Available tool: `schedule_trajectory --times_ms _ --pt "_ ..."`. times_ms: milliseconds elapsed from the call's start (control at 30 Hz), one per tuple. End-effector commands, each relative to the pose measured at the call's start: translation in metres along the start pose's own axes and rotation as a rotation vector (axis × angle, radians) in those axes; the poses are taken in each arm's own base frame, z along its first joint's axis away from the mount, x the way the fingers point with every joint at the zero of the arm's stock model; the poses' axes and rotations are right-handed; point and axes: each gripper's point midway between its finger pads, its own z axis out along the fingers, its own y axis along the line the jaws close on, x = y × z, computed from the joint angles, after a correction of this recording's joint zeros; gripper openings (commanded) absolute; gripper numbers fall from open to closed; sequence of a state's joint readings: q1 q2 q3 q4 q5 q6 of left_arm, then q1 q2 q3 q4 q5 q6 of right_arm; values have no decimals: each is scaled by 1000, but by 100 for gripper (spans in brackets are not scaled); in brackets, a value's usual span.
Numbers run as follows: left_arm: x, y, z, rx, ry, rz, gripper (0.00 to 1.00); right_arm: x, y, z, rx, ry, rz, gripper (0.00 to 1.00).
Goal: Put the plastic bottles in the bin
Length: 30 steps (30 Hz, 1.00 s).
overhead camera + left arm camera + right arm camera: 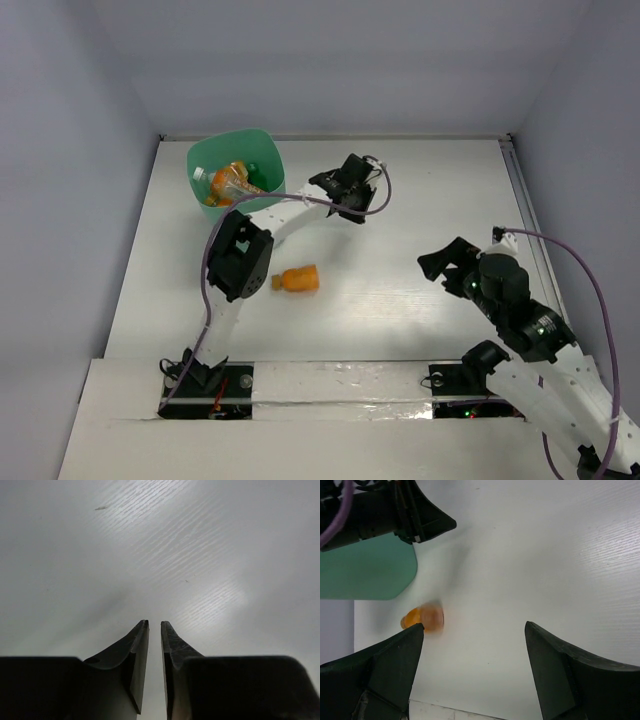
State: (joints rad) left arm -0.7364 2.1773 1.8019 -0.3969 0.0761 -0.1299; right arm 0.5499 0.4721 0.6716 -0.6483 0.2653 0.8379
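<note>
Mint-green plastic marks the goal: the bin (232,145) stands at the far left of the table (430,190), and several bottles (230,185) already lie inside it (orange ones mostly, with a green cap showing among them). One orange bottle (296,280) lies on its side on the bare surface, well apart from the bin and just beside the left arm's elbow. The left gripper (154,624) hangs over bare table to the right of the bin, its jaws drawn almost together with only a thin slit between them and nothing in it. The right gripper (474,630) is spread wide and empty; its wrist camera looks toward the lone bottle, which shows as a blurred orange shape near one finger, with the bin's side beyond. The step in hand looks like fetching this last loose bottle, and the right arm seems the one lined up for it. The next move would call for reaching across and down so the open jaws straddle the bottle across its width, since a round bottle lying flat may roll if nudged from one side. The carry to the bin would then have to clear the left arm, which lies between.
</note>
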Motion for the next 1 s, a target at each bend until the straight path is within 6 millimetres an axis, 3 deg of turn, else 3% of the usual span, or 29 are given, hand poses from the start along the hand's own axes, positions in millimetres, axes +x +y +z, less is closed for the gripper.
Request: schedule_trajectory --times_ms 0,100,133,167,200,233,267,300,333,367,400,433,467,567,600,700,733,800,833,900,967 --pt "-60 -16 -73 52 -165 -29 14 -14 16 0 -54 -45 15 87" --pt "-67 -21 -105 45 -207 -50 20 -10 24 1 -95 -20 -15 86" --pt "-77 -24 -133 59 -263 -65 21 -8 27 3 -108 -8 -26 84" --pt "-82 -25 -148 66 -300 -85 25 -2 30 4 -129 18 -50 81" --pt "-71 -25 -151 69 -291 -129 27 4 28 7 -130 38 -61 67" --pt "-77 -27 -183 87 -352 -151 27 7 31 12 -140 53 -71 46" --pt "-75 -28 -194 95 -371 -178 27 16 35 13 -172 91 -92 26" --pt "-51 -27 -188 85 -331 -227 27 22 36 15 -185 114 -102 7" --pt "-50 -26 -216 93 -385 -257 27 23 43 18 -219 122 -106 1" --pt "-42 -27 -223 92 -398 -279 27 34 50 20 -257 183 -120 0" --pt "-16 -18 -214 44 -364 -309 28 37 54 22 -277 198 -125 0" --pt "-14 -17 -240 60 -421 -367 28 40 66 22 -324 209 -134 0" --pt "-7 -13 -248 57 -437 -397 28 49 70 26 -329 245 -147 0" --pt "7 -2 -282 43 -507 -474 30 67 102 24 -402 295 -181 13" --pt "5 2 -293 28 -537 -489 31 77 109 34 -394 317 -198 32" --pt "0 10 -325 1 -595 -521 34 101 147 34 -465 378 -233 68" --pt "-7 9 -342 14 -632 -530 36 117 147 48 -424 423 -250 89" --pt "-10 9 -358 21 -656 -538 40 127 163 52 -423 448 -258 100" --pt "-10 10 -363 26 -665 -544 42 139 165 60 -410 475 -275 100" --pt "-6 9 -368 37 -662 -558 51 152 188 53 -487 498 -308 100" --pt "-1 8 -372 51 -664 -563 57 174 196 58 -522 537 -399 100"
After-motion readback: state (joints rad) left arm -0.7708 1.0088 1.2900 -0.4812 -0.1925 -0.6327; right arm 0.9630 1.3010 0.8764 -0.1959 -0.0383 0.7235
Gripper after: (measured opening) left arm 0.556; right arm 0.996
